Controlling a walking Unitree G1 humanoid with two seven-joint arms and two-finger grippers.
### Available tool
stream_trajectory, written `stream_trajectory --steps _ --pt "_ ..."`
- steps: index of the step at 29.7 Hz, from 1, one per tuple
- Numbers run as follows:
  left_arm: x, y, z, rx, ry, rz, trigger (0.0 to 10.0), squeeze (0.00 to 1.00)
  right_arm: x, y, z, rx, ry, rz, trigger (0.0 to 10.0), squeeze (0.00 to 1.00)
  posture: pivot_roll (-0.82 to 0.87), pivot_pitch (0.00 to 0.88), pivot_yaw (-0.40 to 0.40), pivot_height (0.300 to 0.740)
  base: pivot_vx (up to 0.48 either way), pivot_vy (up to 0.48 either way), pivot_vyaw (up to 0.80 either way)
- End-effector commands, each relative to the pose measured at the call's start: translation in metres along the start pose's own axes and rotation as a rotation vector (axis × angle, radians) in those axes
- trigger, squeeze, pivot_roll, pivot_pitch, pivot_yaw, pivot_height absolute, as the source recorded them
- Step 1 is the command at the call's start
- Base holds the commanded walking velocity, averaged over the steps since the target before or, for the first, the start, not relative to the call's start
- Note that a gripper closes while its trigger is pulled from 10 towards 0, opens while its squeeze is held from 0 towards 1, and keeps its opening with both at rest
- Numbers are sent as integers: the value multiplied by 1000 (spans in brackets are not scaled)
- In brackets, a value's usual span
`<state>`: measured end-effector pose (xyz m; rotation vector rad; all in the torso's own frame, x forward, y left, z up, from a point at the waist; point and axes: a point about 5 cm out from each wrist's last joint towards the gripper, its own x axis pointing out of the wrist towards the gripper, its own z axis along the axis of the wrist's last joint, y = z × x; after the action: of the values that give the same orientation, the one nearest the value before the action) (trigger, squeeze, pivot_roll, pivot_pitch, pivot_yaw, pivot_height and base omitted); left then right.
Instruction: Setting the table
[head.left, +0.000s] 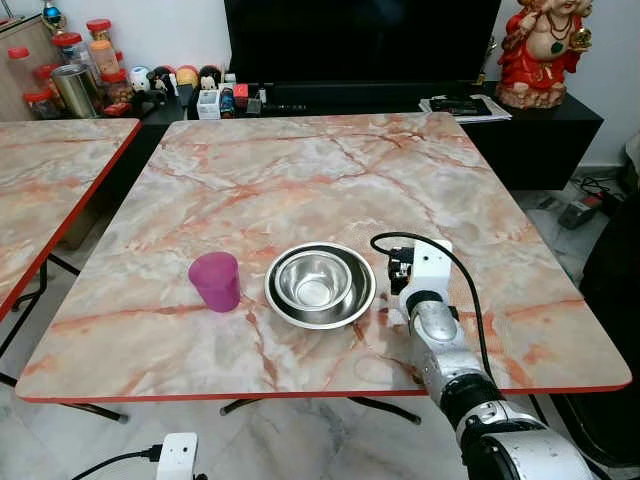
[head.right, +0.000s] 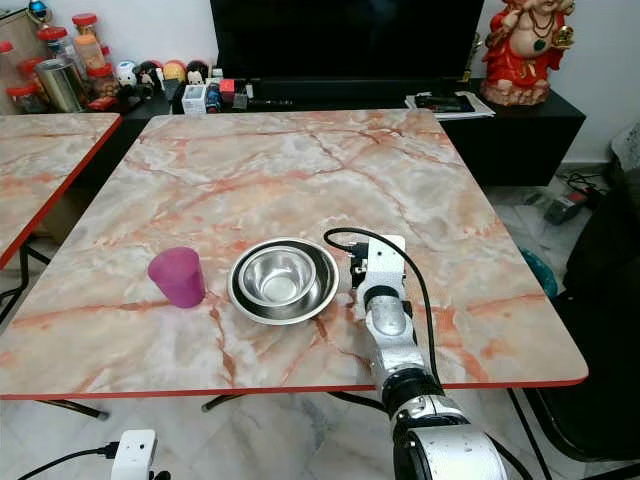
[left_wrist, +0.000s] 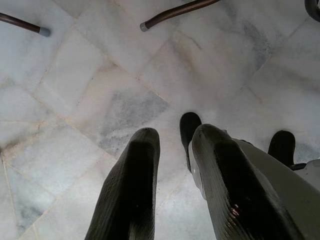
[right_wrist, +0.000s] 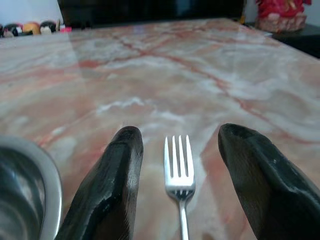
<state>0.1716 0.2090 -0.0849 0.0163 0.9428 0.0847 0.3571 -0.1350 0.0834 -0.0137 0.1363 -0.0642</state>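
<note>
My right gripper rests low over the marble table, just right of the steel bowl. Its two black fingers stand spread apart, holding nothing. Between them lies a fork, flat on the tabletop, tines pointing away from my wrist and its handle running back toward me. Neither finger touches it; it sits roughly midway in the gap, perhaps a little nearer one finger, though the close angle makes that hard to judge. From my head camera my wrist housing covers the spot where the fork lies.

The bowl is nested in a second, wider steel dish, near the table's front edge. A pink cup stands upright just to the left of the bowls, apart from them.

My left gripper hangs at my side over the pale tiled floor, its fingers slightly parted and empty.
</note>
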Motion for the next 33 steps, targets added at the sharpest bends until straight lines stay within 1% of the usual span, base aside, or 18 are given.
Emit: stream_trajectory --steps 1,4,6,8,12,14,22,33 --pt "0 2 3 -5 -11 7 10000 0 0 -2 7 26 -50 -8 10000 0 -3 0 26 740 0 0 0" --pt "0 5 5 3 -18 24 10000 0 1 -3 19 56 -134 -22 10000 0 -4 0 25 740 0 0 0" --pt "0 6 5 6 -17 30 10000 0 1 -3 22 57 -155 -27 10000 0 -4 0 25 740 0 0 0" --pt "0 6 5 8 -17 34 10000 0 1 -3 28 50 -200 -29 10000 0 -4 0 25 740 0 0 0" --pt "0 7 3 3 -10 44 10000 0 0 1 41 38 -280 4 10000 0 -7 0 22 740 0 0 0" --pt "0 7 3 0 -8 46 10000 0 1 3 42 34 -287 10 10000 0 -7 0 21 740 0 195 0" --pt "1 7 7 -11 -29 46 10000 0 -1 10 44 29 -308 39 10000 0 -4 0 19 740 0 480 0" --pt "1 7 10 -19 -42 47 10000 0 -1 13 49 23 -334 51 10000 0 -4 0 20 740 0 480 0"
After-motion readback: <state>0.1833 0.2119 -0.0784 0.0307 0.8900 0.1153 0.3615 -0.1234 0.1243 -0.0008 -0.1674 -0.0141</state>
